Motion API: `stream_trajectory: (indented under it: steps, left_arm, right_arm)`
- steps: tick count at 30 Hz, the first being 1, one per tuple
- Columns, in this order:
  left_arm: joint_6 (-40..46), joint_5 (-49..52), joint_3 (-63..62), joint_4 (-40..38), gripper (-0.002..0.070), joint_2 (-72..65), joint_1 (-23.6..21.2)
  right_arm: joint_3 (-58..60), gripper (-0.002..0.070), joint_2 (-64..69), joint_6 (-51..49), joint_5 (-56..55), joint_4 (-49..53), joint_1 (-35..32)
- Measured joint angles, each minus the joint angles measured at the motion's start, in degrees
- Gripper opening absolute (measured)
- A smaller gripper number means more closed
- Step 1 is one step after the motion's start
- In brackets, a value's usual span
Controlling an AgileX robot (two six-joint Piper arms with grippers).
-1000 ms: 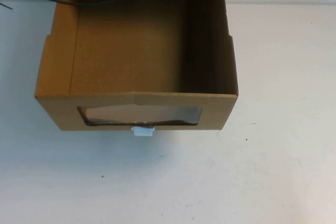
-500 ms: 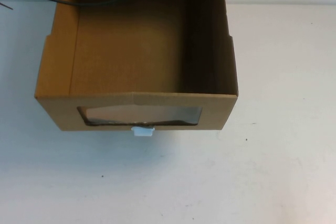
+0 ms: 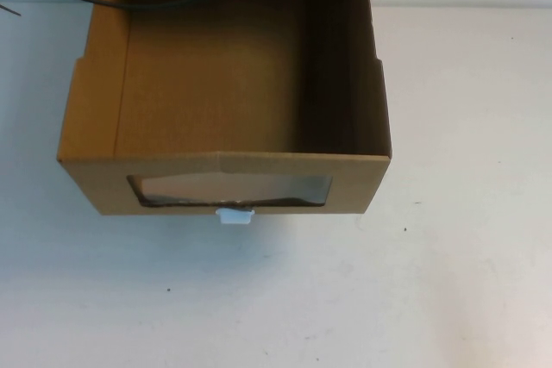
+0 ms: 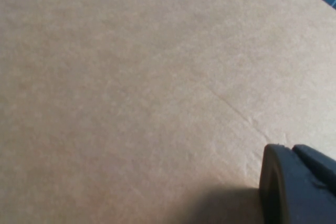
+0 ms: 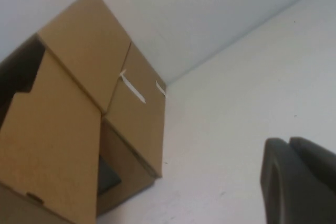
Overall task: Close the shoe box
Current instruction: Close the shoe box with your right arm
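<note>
- Your white table [image 3: 448, 282] carries the shoe box [image 3: 224, 183], drawer pulled out, at 12 o'clock.
- Left gripper [image 4: 296, 184] faces cardboard close up; right gripper [image 5: 299, 182] sees the box's side. Jaws: cannot tell.

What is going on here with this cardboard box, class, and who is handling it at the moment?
Nothing is handling it right now. The shoe box sits on the white table with its drawer pulled out, empty inside, the white pull tab below its clear window. Neither arm shows in the high view. The left gripper hangs close to a plain cardboard surface; the right gripper is off to one side of the box, above the table. Closing has not begun.
</note>
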State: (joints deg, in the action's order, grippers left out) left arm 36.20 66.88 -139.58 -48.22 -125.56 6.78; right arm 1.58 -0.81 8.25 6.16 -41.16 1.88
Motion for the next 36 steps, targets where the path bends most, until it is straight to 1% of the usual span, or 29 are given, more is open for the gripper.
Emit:
stream_trajectory:
  steps: [3,5,7,9,14,16,19,22,24,27,30,32,36]
  left_arm:
    - [-0.13,0.18,0.00,-0.13,-0.0005,0.00,0.00]
    - [-0.40,0.27,0.00,-0.13,-0.0005,0.00,0.00]
    - [-0.48,0.27,0.00,-0.13,-0.0005,0.00,0.00]
    - [-0.48,0.31,0.00,-0.13,-0.0005,0.00,0.00]
    - [-0.71,0.44,0.00,-0.13,-0.0005,0.00,0.00]
    - [-0.71,0.67,0.00,-0.13,-0.0005,0.00,0.00]
    - [-0.75,0.79,0.00,-0.13,-0.0005,0.00,0.00]
    - [-0.88,0.79,0.00,-0.13,-0.0005,0.00,0.00]
    - [-0.98,0.88,0.00,-0.13,-0.0005,0.00,0.00]
    - [-0.97,1.00,0.00,-0.13,-0.0005,0.00,0.00]
    - [-0.97,1.00,0.00,-0.13,-0.0005,0.00,0.00]
    - [-0.97,1.00,0.00,-0.13,-0.0005,0.00,0.00]
    - [-1.14,1.10,0.00,-0.13,-0.0005,0.00,0.00]
  right_arm:
    - [-0.36,-0.0013,0.00,0.00,1.09,-3.08,0.00]
    - [-2.61,-0.0013,0.17,0.00,5.70,-3.73,0.00]
    - [-7.46,-0.0013,2.59,0.00,11.23,-3.47,0.00]
    - [-13.04,-0.0013,7.24,0.00,17.35,-1.90,0.00]
    - [-28.83,-0.0013,21.90,0.13,36.05,6.21,0.00]
    - [-34.25,-0.0013,28.26,1.81,43.44,9.03,0.00]
    - [-39.82,-0.0011,36.36,5.65,48.58,10.82,0.00]
    - [-44.21,-0.0011,42.59,7.87,50.77,11.16,0.00]
    - [-46.36,-0.0011,46.06,8.41,50.89,11.16,1.16]
    - [-49.83,-0.0011,51.41,8.91,50.36,11.26,5.95]
    - [-54.20,-0.0011,56.37,8.00,49.18,12.62,13.15]
    - [-57.51,-0.0011,59.36,5.80,47.51,15.22,18.74]
    - [-62.26,-0.0011,64.72,-1.82,42.09,24.40,30.84]
